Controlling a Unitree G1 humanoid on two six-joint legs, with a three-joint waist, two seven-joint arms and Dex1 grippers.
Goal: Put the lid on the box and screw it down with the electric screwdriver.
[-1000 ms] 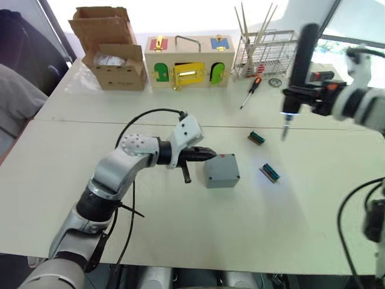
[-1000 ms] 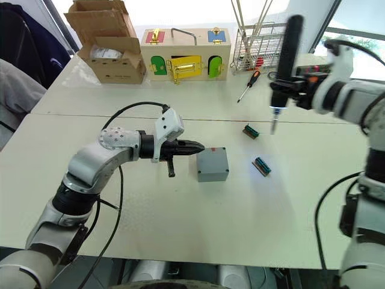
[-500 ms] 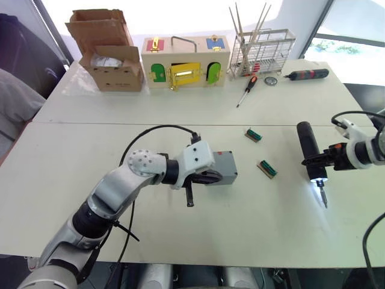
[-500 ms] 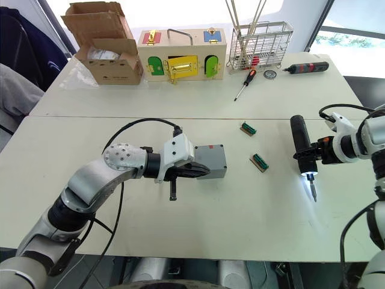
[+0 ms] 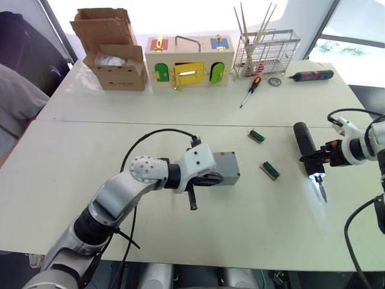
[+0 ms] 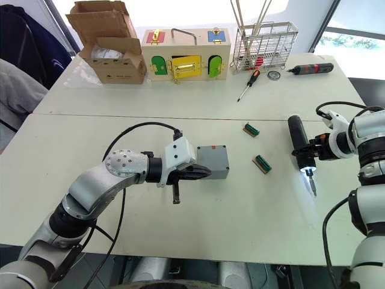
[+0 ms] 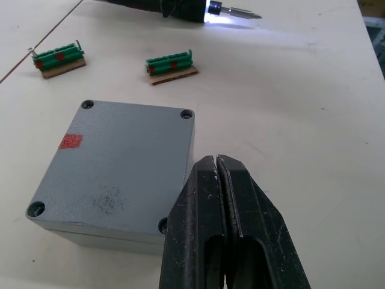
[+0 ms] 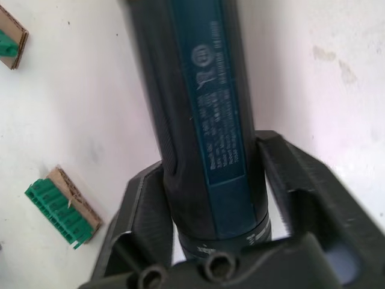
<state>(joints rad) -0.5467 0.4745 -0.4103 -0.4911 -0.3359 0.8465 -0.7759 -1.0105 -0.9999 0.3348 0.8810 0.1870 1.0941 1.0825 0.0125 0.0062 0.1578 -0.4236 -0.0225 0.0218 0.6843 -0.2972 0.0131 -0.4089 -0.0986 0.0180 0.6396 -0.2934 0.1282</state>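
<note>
Stereo head pair looking down over table [image 5: 252,229], wrist cameras close

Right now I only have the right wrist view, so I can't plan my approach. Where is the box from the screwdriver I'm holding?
Observer: The box sits near the middle of the table, to the left of the electric screwdriver. Two green connector blocks lie between them.
Operator: Is the lid on it?
Observer: The lid lies flat on top with its corner holes showing. I can't tell whether screws are in.
Operator: And the left gripper?
Observer: The left gripper is shut, with its tips beside the box's edge, not gripping it.
</note>
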